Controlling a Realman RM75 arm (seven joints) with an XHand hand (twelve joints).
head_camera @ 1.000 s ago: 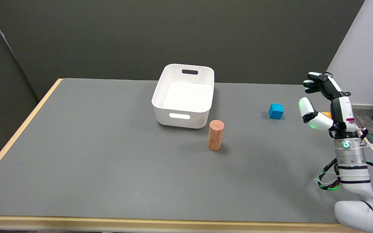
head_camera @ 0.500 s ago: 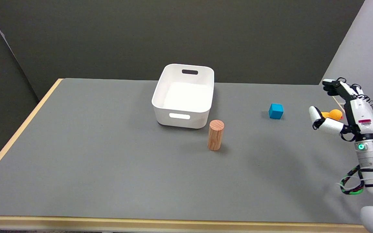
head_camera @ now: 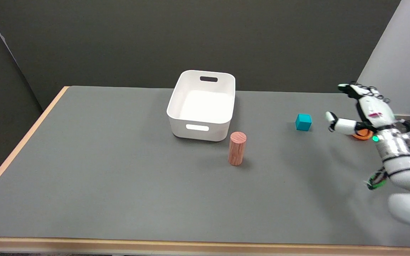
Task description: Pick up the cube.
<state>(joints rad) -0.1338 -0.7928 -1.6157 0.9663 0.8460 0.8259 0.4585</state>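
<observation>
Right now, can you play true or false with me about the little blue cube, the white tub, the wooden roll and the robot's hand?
1. The small blue cube sits on the grey table. True.
2. The robot's right hand is holding the cube. False: the hand is open, in the air to the cube's right, not touching it.
3. The wooden cylinder stands upright near the white plastic tub. True.
4. The cube is inside the tub. False: it lies on the table, off to the tub's right, and nothing shows inside the tub.
5. Something orange peeks out from behind the hand. True.
</observation>
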